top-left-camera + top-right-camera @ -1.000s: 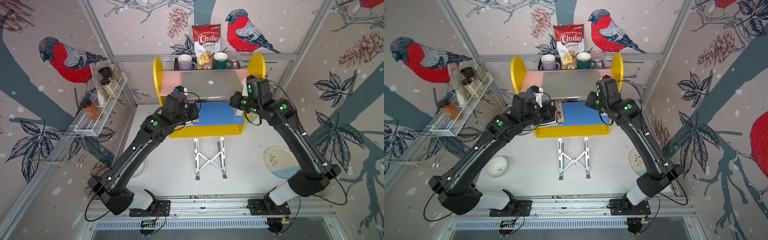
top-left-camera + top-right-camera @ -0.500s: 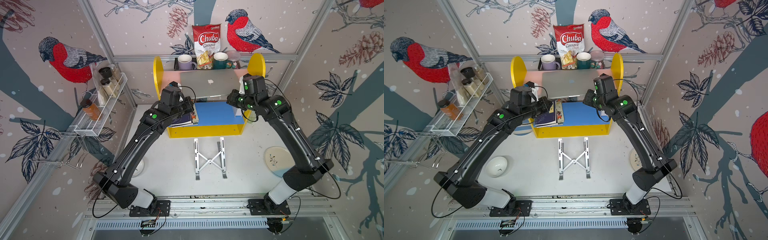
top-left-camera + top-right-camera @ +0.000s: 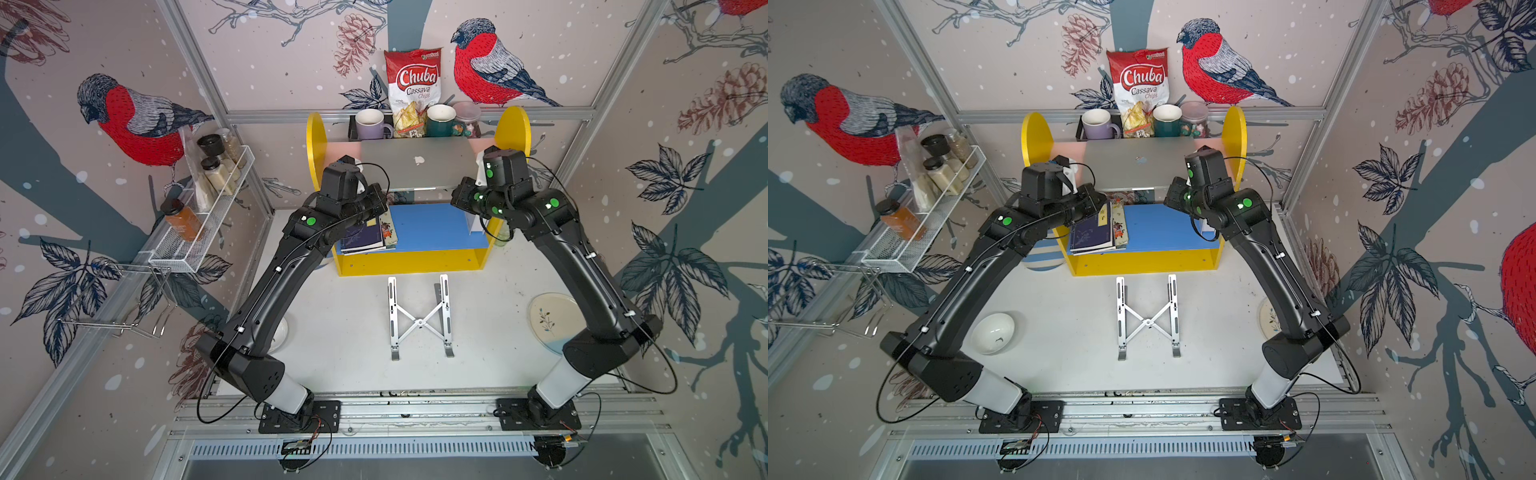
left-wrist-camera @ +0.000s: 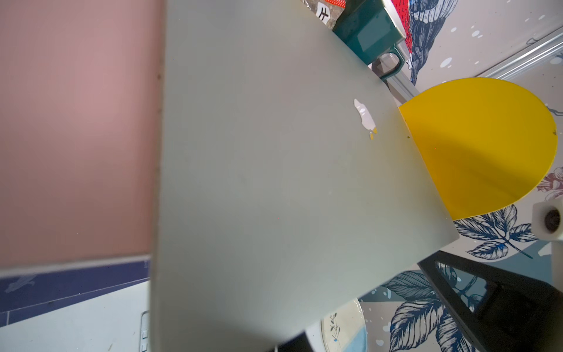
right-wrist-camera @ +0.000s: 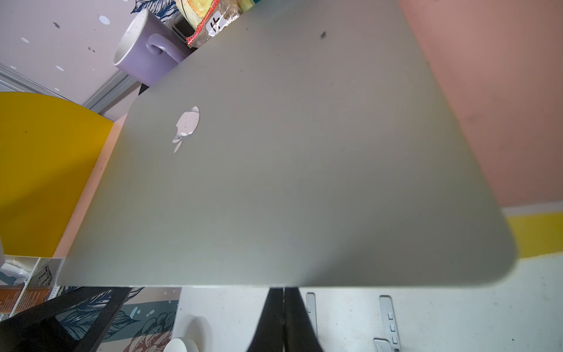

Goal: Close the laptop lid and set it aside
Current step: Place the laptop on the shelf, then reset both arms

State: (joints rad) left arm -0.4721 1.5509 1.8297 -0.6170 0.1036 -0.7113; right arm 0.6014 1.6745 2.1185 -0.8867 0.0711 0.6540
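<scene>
Pink shelf board [image 3: 343, 151] carries the laptop [image 3: 415, 170], lid [image 5: 304, 167] shut flat — closing is judged done. Left gripper [image 3: 377, 197] and right gripper [image 5: 283, 307] sit clenched on its overhanging front edge. Next move — seat it fully, then retreat without dragging it.

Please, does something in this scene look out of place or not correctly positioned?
The closed laptop lies on the pink shelf, but its front edge sticks out past the shelf's front, so that part is held only by the grippers. Nothing looks spilled or damaged.
</scene>
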